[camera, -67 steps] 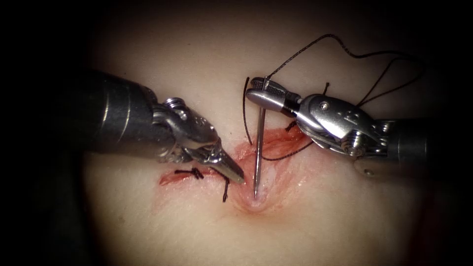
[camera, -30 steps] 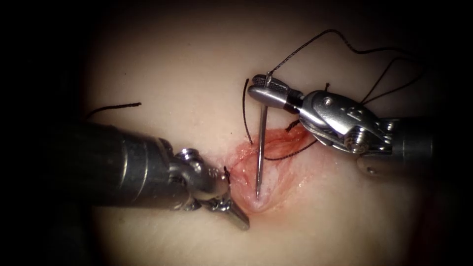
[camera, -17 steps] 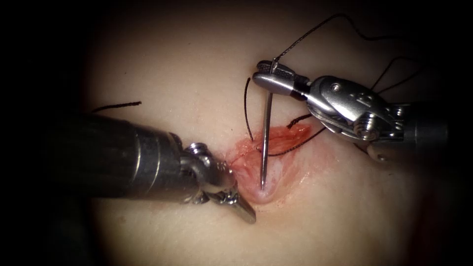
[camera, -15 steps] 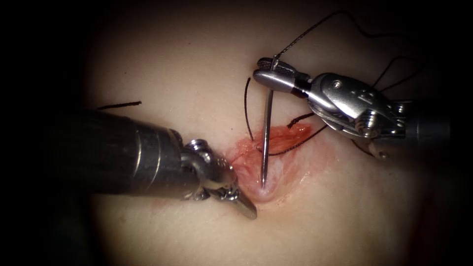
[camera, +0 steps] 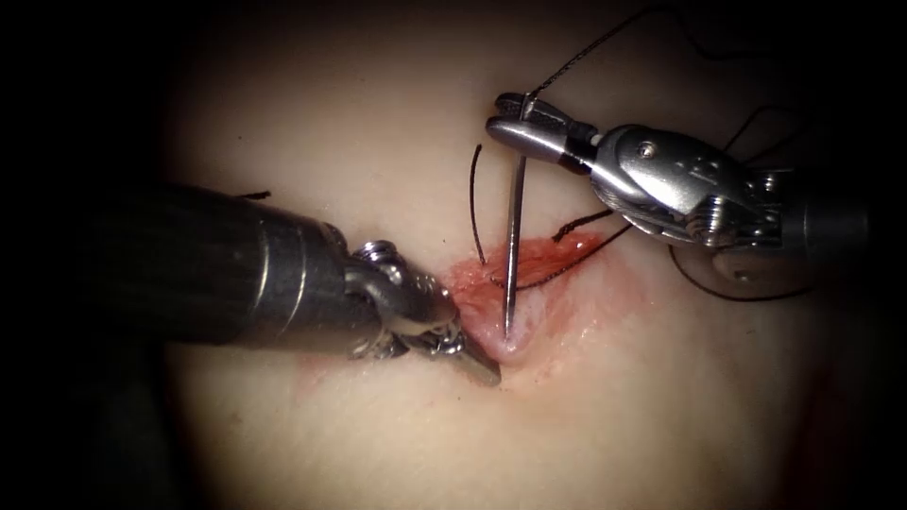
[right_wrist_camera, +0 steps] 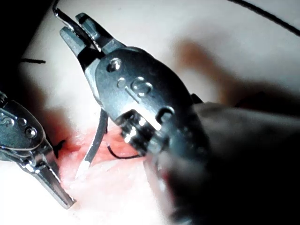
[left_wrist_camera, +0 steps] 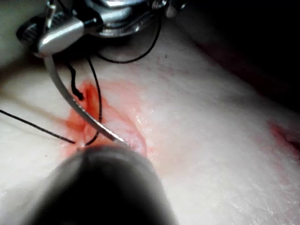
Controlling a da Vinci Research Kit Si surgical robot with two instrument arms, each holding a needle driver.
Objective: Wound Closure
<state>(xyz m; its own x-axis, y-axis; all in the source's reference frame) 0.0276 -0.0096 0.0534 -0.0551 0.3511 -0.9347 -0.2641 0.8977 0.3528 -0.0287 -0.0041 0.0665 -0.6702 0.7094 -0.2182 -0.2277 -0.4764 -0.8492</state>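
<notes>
My right tool (camera: 504, 113) comes in from the right above the cut (camera: 553, 264), its jaws shut on the curved needle (camera: 513, 236) close to its tail. The needle hangs steeply down, and its point presses into the pale edge of the tissue (camera: 378, 142) at the cut's middle. Thread (camera: 586, 55) runs up and right from the tail. My left tool (camera: 477, 364) lies left of the cut, jaws shut on nothing, its tip pressing the tissue just beside the needle point. The needle (right_wrist_camera: 96, 140), the right tool (right_wrist_camera: 75, 28) and the left tool (right_wrist_camera: 58, 194) also appear in the right wrist view.
A cut end of black thread (camera: 472, 203) curves up from the cut's left part, and a short end (camera: 581, 225) sticks out at its right. A slack thread loop (camera: 737, 291) hangs under the right tool. Red fluid (camera: 472, 279) stains the cut's edges.
The left tool swung down from the cut's left part to below the needle point, then moved up a little. The right tool rose a little with the needle, whose point stays at the cut.
</notes>
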